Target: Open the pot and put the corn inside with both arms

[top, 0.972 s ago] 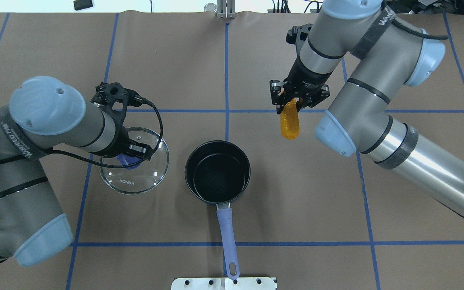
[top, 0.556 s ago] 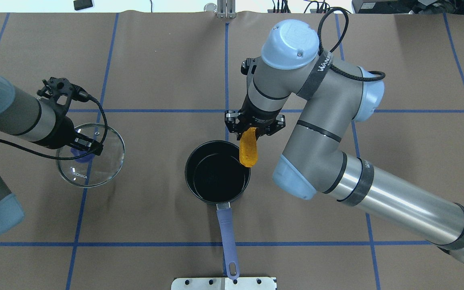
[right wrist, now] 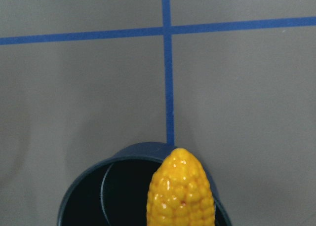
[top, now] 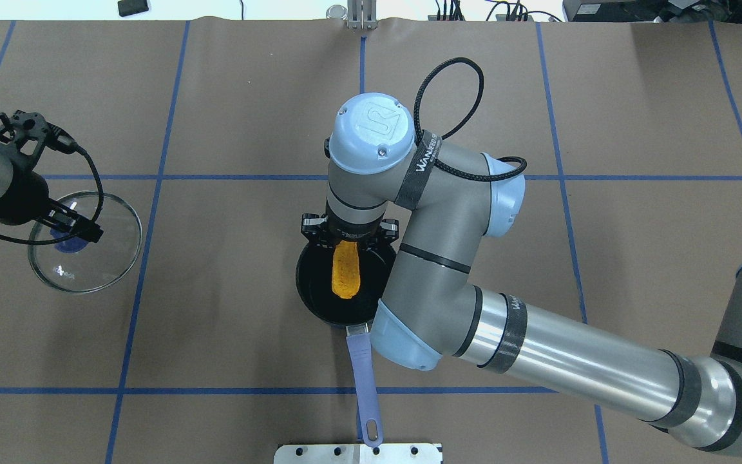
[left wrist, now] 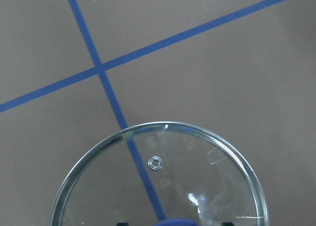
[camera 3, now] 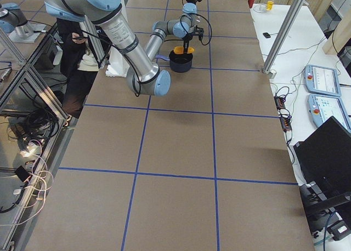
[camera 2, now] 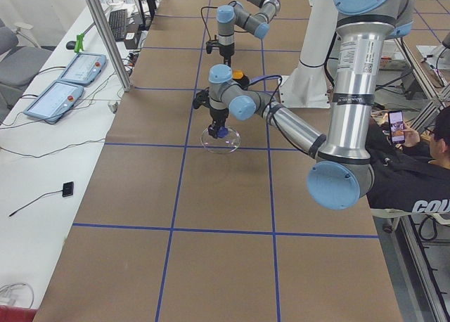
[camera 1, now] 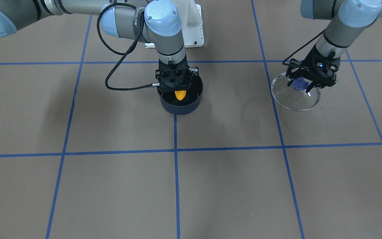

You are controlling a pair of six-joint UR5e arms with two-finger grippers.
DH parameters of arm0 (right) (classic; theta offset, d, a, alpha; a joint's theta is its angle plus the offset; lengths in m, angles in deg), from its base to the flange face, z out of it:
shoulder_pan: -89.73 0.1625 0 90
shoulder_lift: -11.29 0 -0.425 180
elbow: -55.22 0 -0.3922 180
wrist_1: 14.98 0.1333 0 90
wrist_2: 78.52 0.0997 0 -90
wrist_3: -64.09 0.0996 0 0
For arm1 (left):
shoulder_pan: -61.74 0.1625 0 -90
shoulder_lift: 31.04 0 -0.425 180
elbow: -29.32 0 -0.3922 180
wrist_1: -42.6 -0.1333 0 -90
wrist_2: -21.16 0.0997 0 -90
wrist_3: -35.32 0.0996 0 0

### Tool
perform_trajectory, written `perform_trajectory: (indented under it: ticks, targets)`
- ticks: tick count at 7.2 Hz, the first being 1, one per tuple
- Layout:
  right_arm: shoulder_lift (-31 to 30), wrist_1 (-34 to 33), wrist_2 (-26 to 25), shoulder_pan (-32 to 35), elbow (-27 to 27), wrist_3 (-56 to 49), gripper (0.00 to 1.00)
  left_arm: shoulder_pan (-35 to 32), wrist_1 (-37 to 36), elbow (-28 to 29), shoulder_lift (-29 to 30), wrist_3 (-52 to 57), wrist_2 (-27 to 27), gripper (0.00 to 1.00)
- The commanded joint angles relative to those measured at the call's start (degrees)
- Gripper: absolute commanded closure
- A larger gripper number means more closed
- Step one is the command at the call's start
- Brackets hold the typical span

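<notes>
The dark navy pot (top: pixel 307 291) stands open at the table's middle, its purple-blue handle (top: pixel 364 380) towards the robot. My right gripper (top: pixel 349 242) is shut on the top of the yellow corn (top: pixel 346 270), which hangs tip-down over the pot's opening. From the front the corn (camera 1: pixel 180 95) shows just inside the rim of the pot (camera 1: pixel 181 107). In the right wrist view the corn (right wrist: pixel 181 194) hangs above the pot (right wrist: pixel 84 196). My left gripper (top: pixel 72 229) is shut on the knob (camera 1: pixel 297 83) of the glass lid (top: pixel 100 258), held far to the pot's left.
A metal plate (top: pixel 358 453) lies at the table's near edge by the handle's end. The white robot base (camera 1: pixel 193 31) stands behind the pot. Blue tape lines cross the brown table cover. A seated person (camera 2: pixel 422 174) is beside the table.
My right arm has swung left and brought the corn from just right of the pot to over it. My left arm has carried the lid further left, away from the pot.
</notes>
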Motion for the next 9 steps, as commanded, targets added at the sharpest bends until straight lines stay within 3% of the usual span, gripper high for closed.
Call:
perform_trajectory:
  ticks: [1, 3, 4, 5, 9]
  targets:
    - [0.2, 4.4, -1.0, -0.5, 2.3, 0.3, 0.01, -1.1, 3.3, 1.1, -3.3, 2.9, -0.5, 0.42]
    - [-0.6, 3.9, -1.1, 1.8, -0.7, 0.1, 0.00, -1.3, 15.3, 7.9, -6.0, 3.1, -0.9, 0.41]
    - [-1.5, 3.7, 2.1, 5.5, -2.2, -0.5, 0.00, -2.3, 18.0, 10.4, -6.3, 3.6, -2.3, 0.41]
    - [-3.3, 3.3, 8.1, 10.8, -3.3, -2.3, 0.00, -4.1, 19.1, 12.9, -6.4, 7.0, -3.6, 0.41]
    - [-16.5, 3.4, 9.5, 23.0, -8.5, -20.5, 0.00, -6.6, 19.2, 17.1, -6.5, 12.6, -3.7, 0.41]
